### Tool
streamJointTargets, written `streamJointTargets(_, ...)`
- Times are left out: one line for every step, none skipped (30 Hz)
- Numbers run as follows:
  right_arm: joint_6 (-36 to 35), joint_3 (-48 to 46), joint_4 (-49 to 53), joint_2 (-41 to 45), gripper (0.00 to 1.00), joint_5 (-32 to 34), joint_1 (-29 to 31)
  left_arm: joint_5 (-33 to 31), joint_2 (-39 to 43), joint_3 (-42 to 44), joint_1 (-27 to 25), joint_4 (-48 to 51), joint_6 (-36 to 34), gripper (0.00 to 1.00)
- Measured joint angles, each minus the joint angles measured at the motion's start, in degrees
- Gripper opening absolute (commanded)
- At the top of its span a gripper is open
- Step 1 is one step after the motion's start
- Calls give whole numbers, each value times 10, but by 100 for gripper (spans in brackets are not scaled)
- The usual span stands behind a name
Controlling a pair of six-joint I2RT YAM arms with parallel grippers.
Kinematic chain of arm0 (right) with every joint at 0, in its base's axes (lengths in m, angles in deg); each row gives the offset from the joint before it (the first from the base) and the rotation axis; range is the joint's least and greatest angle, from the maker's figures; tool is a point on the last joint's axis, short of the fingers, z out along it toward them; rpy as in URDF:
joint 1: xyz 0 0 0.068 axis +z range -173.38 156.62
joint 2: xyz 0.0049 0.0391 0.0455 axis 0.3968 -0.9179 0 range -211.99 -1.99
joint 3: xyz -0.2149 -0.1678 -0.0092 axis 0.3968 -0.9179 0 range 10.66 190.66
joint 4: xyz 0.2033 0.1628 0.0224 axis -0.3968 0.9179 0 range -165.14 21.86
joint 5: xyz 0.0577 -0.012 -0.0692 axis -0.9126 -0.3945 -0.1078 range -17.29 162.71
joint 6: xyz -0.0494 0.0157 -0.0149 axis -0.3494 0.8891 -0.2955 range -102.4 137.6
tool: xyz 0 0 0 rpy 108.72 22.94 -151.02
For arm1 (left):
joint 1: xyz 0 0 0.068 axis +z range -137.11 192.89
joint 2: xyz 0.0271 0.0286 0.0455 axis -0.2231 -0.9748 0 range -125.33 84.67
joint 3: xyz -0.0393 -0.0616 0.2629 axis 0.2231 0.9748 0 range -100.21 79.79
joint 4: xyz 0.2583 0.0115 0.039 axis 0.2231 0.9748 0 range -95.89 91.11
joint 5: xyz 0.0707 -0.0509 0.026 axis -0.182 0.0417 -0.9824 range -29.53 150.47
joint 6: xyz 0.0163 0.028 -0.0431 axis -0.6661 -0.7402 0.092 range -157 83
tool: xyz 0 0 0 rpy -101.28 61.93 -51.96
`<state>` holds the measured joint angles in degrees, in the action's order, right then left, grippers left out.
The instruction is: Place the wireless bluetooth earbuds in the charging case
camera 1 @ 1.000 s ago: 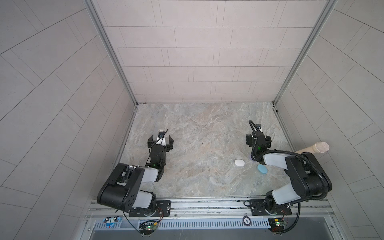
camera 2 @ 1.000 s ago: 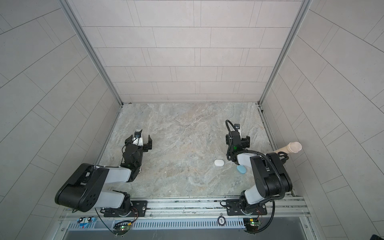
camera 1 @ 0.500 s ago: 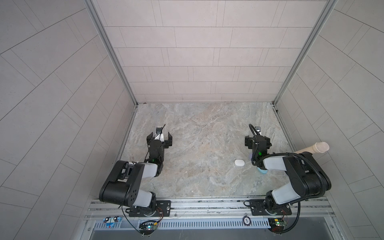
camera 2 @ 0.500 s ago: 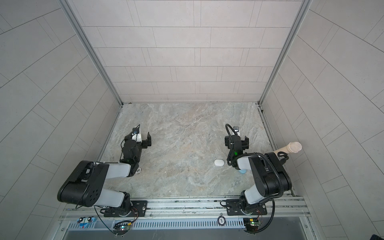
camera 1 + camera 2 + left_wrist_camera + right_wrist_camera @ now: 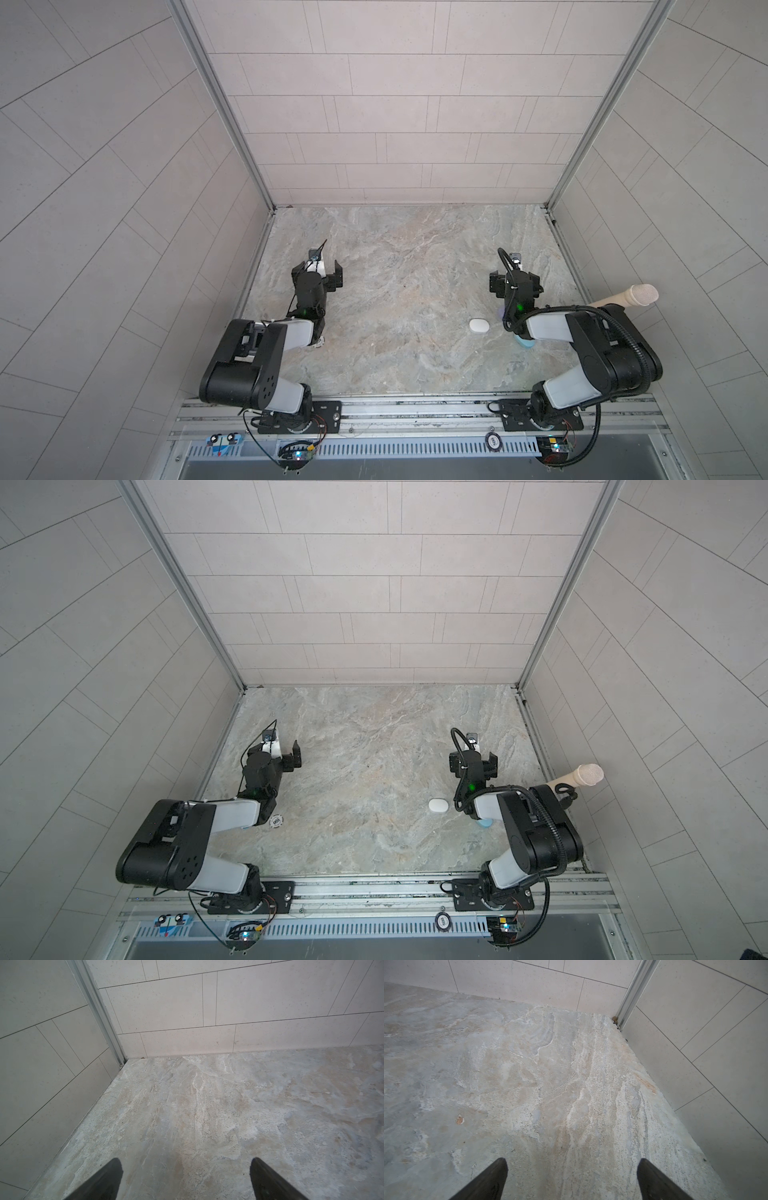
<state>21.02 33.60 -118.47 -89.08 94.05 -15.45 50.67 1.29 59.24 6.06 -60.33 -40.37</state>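
A shut white charging case [image 5: 478, 325] [image 5: 439, 805] lies on the stone floor just left of my right arm. A light blue case [image 5: 524, 343] [image 5: 484, 823] is mostly hidden under that arm's forearm. The earbuds are out of view in every frame. In both top views my right gripper [image 5: 515, 279] [image 5: 473, 758] hangs open over bare floor, farther back than the white case. My left gripper [image 5: 322, 271] [image 5: 283, 753] is open near the left wall. The wrist views show the left gripper [image 5: 186, 1159] and right gripper [image 5: 572, 1159] with nothing between their fingers.
Tiled walls close the floor at the left, back and right. A beige microphone-like handle [image 5: 623, 297] [image 5: 577, 776] sticks out by the right wall. A small round white disc [image 5: 275, 821] lies under my left forearm. A metal rail [image 5: 415, 409] runs along the front.
My left gripper has moved a little farther back and turned at the wrist. My right forearm has shifted over the light blue case, hiding more of it. Both grippers have stayed open.
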Motion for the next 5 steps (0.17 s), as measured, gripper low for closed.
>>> streamJointTargets(0,0,0,0,100,0,0,0,0,0,0,0,0,100)
streamJointTargets(0,0,0,0,100,0,0,0,-1,0,0,1,1,100)
streamJointTargets(0,0,0,0,100,0,0,2,-2,0,1,2,2,100)
streamJointTargets(0,0,0,0,100,-1,0,2,-2,0,1,4,2,100)
streamJointTargets(0,0,0,0,100,-1,0,3,-2,0,1,5,3,100)
